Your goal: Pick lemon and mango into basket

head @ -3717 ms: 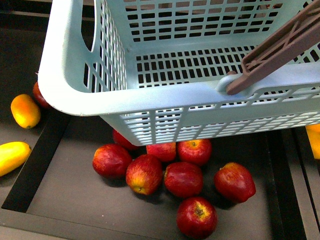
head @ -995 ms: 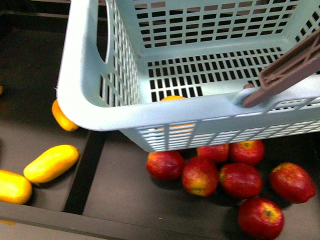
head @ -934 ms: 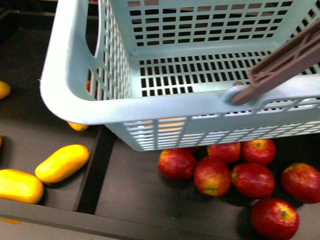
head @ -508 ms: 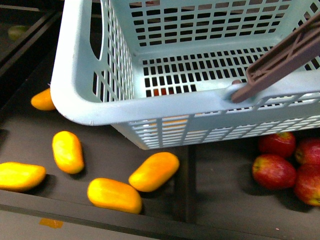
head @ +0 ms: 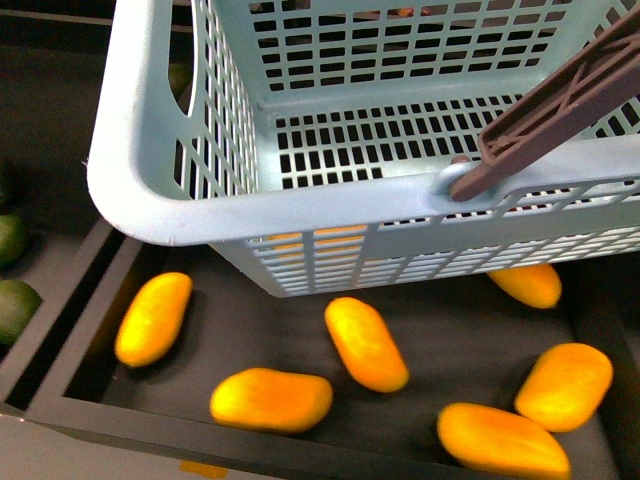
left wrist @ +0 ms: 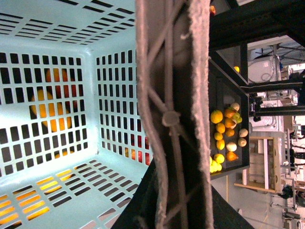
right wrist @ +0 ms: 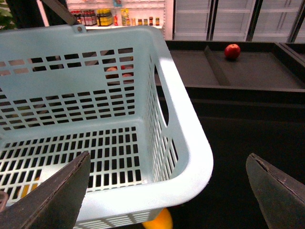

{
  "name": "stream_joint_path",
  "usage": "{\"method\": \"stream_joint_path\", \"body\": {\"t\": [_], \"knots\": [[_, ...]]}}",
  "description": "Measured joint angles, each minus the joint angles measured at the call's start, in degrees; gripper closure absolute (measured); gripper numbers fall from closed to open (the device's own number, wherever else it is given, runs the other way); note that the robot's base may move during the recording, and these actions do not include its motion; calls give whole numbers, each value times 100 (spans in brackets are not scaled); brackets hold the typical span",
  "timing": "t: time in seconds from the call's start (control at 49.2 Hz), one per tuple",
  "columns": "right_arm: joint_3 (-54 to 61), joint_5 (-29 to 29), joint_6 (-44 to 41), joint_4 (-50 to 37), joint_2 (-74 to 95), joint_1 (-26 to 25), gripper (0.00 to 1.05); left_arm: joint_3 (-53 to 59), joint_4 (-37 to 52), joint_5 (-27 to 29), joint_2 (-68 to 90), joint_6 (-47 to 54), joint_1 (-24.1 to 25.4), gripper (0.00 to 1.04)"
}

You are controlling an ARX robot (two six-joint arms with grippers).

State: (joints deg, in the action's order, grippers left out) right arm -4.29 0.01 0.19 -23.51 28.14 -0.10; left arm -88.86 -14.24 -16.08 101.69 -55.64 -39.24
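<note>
The turquoise basket (head: 300,215) hangs over a black bin, and its slotted floor holds nothing. Its brown handle (head: 560,100) rises at the right. In the left wrist view that handle (left wrist: 167,119) runs up the picture, with my left gripper (left wrist: 167,210) shut on it. Several orange-yellow mangoes lie in the bin below, one (head: 366,343) in the middle and another (head: 153,318) to the left. My right gripper (right wrist: 169,191) is open, and its dark fingers (right wrist: 62,191) straddle the basket's corner rim (right wrist: 190,157) with nothing between them. The lemon is not in the basket.
Dark green fruits (head: 12,240) lie in the neighbouring bin at the left, past a black divider (head: 60,320). A red apple (right wrist: 232,50) sits on a far dark shelf. A distant tray of mixed fruit (left wrist: 224,133) shows past the handle.
The scene under the basket has slid to the right. The red apples have gone from view, the mango bin now lies below the basket, and green fruits have appeared at the left.
</note>
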Motion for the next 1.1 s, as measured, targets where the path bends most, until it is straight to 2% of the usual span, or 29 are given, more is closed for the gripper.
{"method": "stream_joint_path", "body": {"t": [0.752, 0.914, 1.097], "knots": [[2, -35, 0, 0, 0, 4, 9, 0, 0, -4, 0, -9, 33, 99], [2, -22, 0, 0, 4, 11, 9, 0, 0, 160, -13, 61, 109, 99], [2, -15, 0, 0, 0, 9, 9, 0, 0, 50, -11, 20, 59, 99]]}}
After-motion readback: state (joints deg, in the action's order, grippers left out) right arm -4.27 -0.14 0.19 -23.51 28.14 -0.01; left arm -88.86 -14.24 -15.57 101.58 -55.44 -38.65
